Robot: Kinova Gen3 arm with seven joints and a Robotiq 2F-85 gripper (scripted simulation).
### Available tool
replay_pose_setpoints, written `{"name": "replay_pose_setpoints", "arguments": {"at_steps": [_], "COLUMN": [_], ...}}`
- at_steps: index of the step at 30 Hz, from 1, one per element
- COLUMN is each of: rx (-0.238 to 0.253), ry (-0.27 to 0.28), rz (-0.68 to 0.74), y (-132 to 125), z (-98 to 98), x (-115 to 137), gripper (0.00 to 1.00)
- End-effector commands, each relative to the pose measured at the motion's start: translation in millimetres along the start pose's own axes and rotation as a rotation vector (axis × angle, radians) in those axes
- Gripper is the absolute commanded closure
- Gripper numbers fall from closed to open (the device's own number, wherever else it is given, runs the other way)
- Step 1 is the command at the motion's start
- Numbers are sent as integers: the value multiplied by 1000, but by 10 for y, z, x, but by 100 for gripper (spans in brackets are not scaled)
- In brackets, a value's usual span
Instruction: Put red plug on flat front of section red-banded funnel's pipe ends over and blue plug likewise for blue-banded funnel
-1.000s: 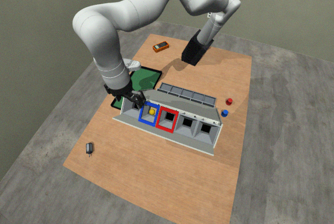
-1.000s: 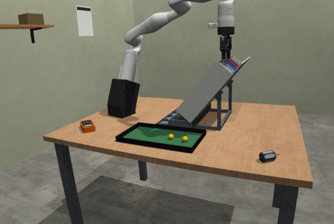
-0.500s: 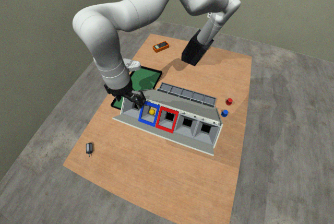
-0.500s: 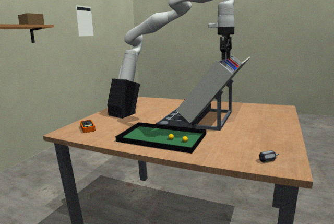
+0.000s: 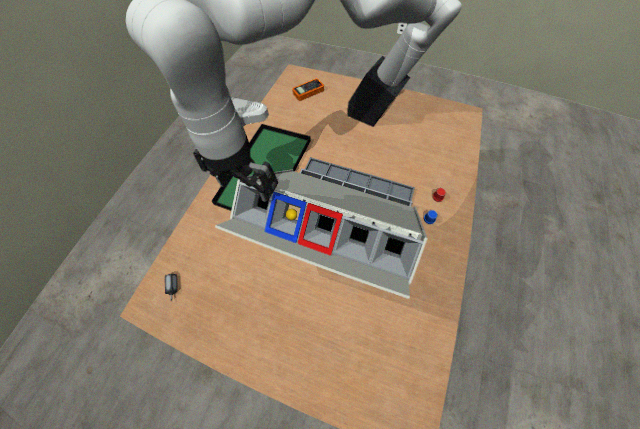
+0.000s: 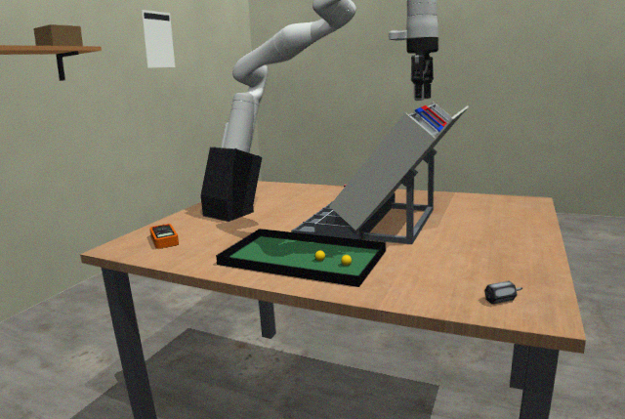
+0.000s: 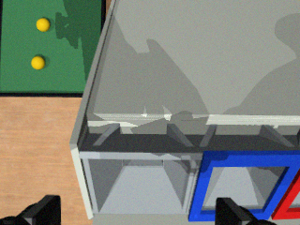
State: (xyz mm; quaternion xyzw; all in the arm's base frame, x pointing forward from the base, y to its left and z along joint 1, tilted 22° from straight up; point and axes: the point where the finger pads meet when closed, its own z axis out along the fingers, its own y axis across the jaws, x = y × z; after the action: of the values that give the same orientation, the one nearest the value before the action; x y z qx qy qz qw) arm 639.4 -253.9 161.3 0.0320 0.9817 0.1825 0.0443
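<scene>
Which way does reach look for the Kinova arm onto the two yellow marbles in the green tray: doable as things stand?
Probably yes: the gripper is open and empty, and nothing covers the yellow marbles. The sloped cover stands beside them, so likely swing clear first.
</scene>
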Motion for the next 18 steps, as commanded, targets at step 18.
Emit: {"name": "replay_pose_setpoints", "arguments": {"at_steps": [18], "rx": [0], "ry": [-1], "rz": [0], "y": [-8], "z": [-26], "x": [1280], "gripper": [0]}}
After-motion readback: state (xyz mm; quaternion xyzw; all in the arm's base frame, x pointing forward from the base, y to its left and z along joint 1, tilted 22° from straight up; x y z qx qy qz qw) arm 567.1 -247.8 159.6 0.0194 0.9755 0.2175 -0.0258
